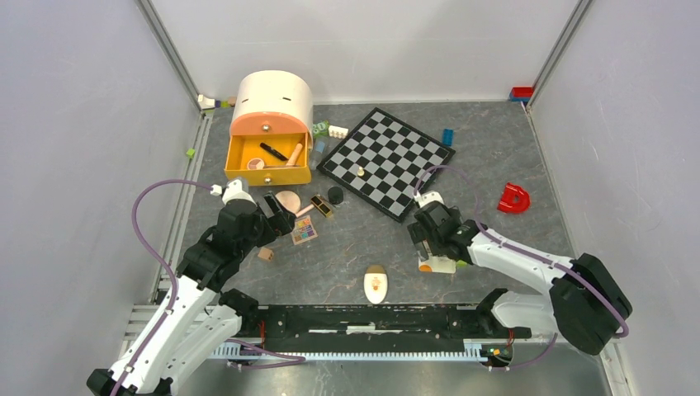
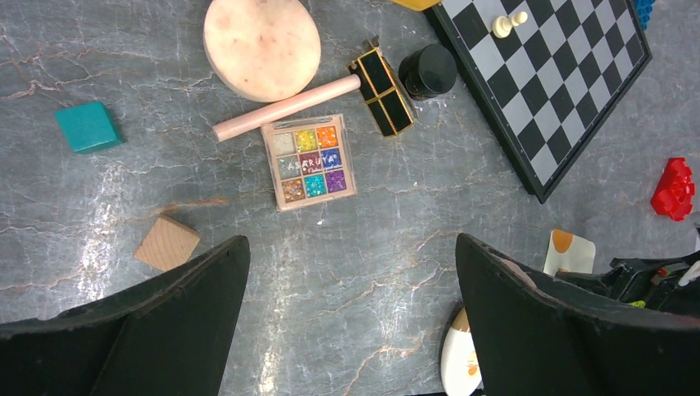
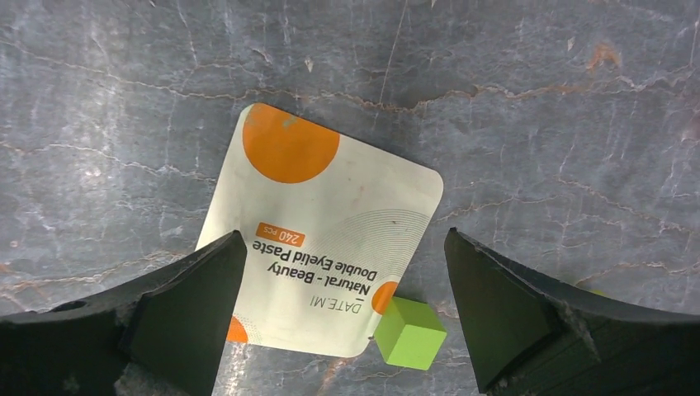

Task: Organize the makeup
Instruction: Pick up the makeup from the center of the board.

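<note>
The makeup lies scattered on the grey marbled table. My left gripper point(image 2: 351, 243) is open over bare table, just short of the multicolour eyeshadow palette point(image 2: 309, 161), a pink stick point(image 2: 285, 107) and the round peach compact point(image 2: 262, 48). A black-and-gold case point(image 2: 384, 91) and a black jar point(image 2: 428, 71) lie beside them. My right gripper point(image 3: 342, 238) hangs open above the white-orange sachet point(image 3: 322, 206), which lies flat with a finger on either side of its near end. The cream oval point(image 1: 376, 285) rests near the front. A black pencil point(image 1: 273, 152) and a brush lie in the yellow drawer point(image 1: 235, 161).
The drawer belongs to an orange-and-cream box point(image 1: 271, 103) at the back left. The chessboard point(image 1: 388, 161) lies mid-table with a white pawn on it. A green cube point(image 3: 410, 332) touches the sachet's corner. A teal cube point(image 2: 87, 126), a wooden cube point(image 2: 167, 242) and a red letter D point(image 1: 513, 199) lie around.
</note>
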